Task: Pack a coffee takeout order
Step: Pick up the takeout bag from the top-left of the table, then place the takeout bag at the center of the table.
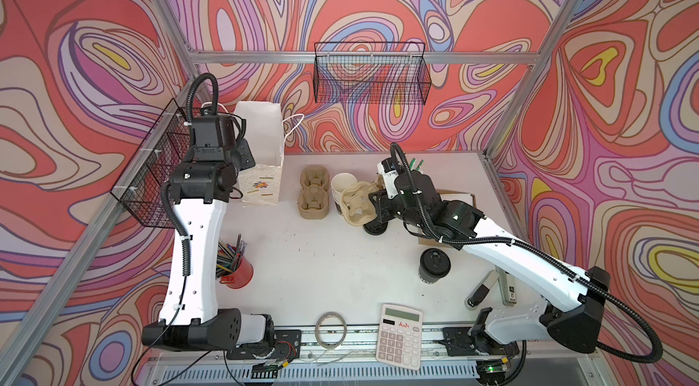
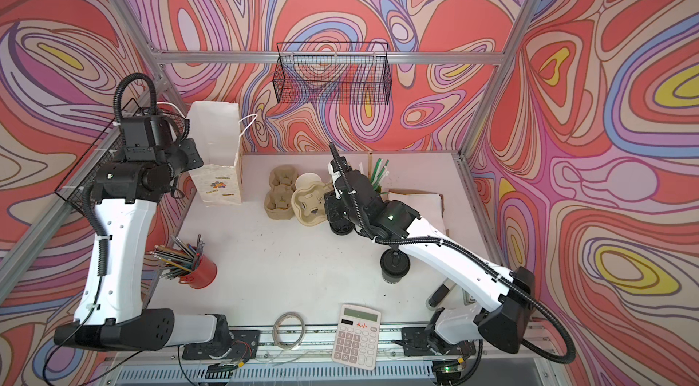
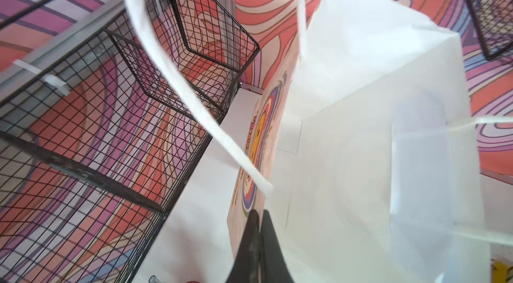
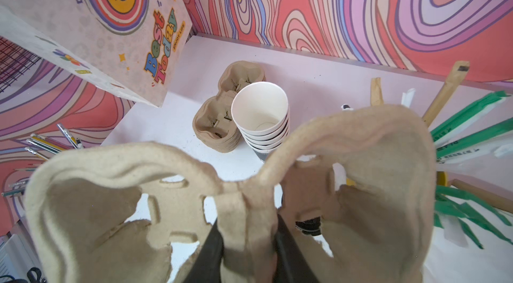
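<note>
Pinched at its middle ridge by the right gripper (image 4: 248,230), the pulp carrier (image 4: 361,143) fills the right wrist view, both pockets empty and the table showing through their cut-outs. The jaws are closed on that ridge, probably because it is the stiffest place to grip and leaves the pockets free. In both top views the carrier (image 1: 357,200) hangs tilted above the table (image 1: 321,270), off to the bag's right-arm side, beyond a stack of spare carriers (image 1: 313,191) and a stack of lidless cups (image 1: 342,191) that stand between it and the bag (image 1: 264,183). The left gripper (image 3: 258,226) is closed on the bag's left top edge, and the left wrist view looks down into its open white inside. That grip seems meant to steady the tall, light bag and hold its mouth open for loading. The lidded black cup (image 1: 434,265) stands alone on the table, well apart from the bag and toward the right arm's base. It is not yet in the carrier, so nothing of the order is packed.
</note>
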Tool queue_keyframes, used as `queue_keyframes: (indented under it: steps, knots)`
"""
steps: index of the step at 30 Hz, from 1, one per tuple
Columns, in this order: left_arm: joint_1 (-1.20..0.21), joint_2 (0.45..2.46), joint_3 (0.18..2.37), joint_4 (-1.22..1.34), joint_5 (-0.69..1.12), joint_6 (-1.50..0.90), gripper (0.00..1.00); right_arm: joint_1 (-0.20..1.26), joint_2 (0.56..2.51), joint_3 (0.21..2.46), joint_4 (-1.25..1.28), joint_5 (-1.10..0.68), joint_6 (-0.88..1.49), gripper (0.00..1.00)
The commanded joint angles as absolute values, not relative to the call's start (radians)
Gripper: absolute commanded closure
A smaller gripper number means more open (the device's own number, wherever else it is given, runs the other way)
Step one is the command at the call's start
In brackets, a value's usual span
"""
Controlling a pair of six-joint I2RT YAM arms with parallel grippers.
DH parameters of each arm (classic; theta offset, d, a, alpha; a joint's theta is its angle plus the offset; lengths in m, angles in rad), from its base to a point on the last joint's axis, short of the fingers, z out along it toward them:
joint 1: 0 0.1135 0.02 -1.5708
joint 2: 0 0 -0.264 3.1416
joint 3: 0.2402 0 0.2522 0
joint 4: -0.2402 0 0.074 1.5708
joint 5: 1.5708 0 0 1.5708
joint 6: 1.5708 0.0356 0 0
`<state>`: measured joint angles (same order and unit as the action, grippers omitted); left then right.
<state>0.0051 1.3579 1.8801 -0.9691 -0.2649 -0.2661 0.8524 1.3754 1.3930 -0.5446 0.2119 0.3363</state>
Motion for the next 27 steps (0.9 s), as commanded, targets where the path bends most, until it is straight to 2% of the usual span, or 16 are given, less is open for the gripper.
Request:
queue_keyframes:
  steps: [1, 8, 16, 20, 27]
  knots:
    - [-0.005, 1.322, 1.933, -1.051, -0.265, -0.279, 1.0, 0.854, 1.365, 1.442, -0.6, 0.273, 0.349, 0.74]
    - [-0.021, 1.199, 1.925, -1.111, -0.124, -0.27, 1.0, 0.853, 1.37, 1.528, -0.714, 0.393, 0.342, 0.74]
    - [-0.025, 1.052, 1.823, -1.161, 0.044, -0.245, 1.0, 0.838, 1.367, 1.566, -0.795, 0.452, 0.331, 0.74]
    - [-0.026, 1.04, 1.823, -1.235, 0.135, -0.198, 1.0, 0.792, 1.359, 1.569, -0.804, 0.452, 0.315, 0.74]
    - [-0.031, 0.943, 1.74, -1.256, 0.175, -0.178, 1.0, 0.747, 1.361, 1.615, -0.836, 0.465, 0.29, 0.74]
